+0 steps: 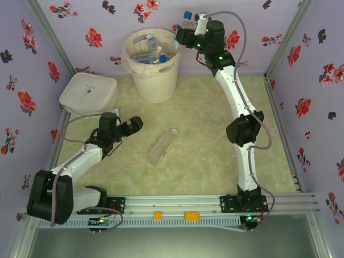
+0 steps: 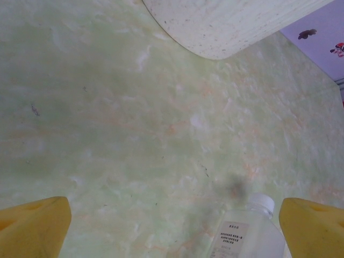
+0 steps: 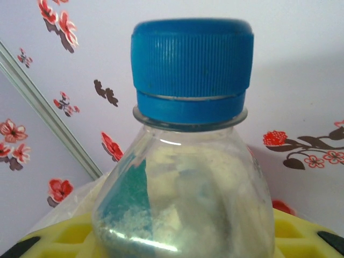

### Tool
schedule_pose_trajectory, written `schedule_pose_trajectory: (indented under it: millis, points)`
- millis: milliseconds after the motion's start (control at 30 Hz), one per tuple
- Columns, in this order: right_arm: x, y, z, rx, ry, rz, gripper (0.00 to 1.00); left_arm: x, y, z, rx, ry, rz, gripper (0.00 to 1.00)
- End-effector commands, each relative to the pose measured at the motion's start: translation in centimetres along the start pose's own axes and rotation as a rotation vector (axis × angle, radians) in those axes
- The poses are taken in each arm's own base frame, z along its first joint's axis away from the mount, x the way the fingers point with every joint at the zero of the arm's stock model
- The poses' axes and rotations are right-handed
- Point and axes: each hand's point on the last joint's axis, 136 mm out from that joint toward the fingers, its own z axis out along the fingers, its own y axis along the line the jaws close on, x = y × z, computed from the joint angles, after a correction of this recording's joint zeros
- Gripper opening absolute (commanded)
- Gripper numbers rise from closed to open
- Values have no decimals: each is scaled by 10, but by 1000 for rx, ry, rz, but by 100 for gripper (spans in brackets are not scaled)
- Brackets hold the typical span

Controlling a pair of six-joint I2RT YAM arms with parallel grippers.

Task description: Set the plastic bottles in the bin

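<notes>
Tall round cream plastic bin (image 1: 153,80): stood at upper centre of the overhead frame, several bottles (image 1: 152,54) inside.
Clear blue-capped plastic bottle (image 1: 184,21): gripped upright at top centre by the right gripper (image 1: 181,35), fingers clamped on its body, up and right of the bin's rim.
Clear white-capped plastic bottle (image 1: 162,146): lay on its side mid-frame on the green marbled table (image 1: 204,161).
Left gripper (image 1: 134,124): spread wide, nothing held, left of that bottle and apart from it.
Flat white rounded-square box (image 1: 88,94): sat at left.
</notes>
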Motion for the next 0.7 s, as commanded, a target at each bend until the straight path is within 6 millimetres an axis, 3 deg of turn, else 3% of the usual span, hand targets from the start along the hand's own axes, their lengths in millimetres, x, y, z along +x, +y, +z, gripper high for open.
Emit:
schedule_pose_trajectory:
  millis: [0,300,433,600,667]
  points:
    - [-13,6,6,-53,-83,19,40,6,-3,3,9,26,-10,100]
    - [28,7,30,-28,-27,-43,41,7,-6,5,12,32,-7,100]
    - [45,-5,33,75,21,-134,44,7,-8,5,15,32,-2,100]
    - [53,-10,38,90,34,-142,52,7,-10,7,16,37,1,100]
    - [54,-8,40,81,37,-137,63,7,-11,7,19,36,1,100]
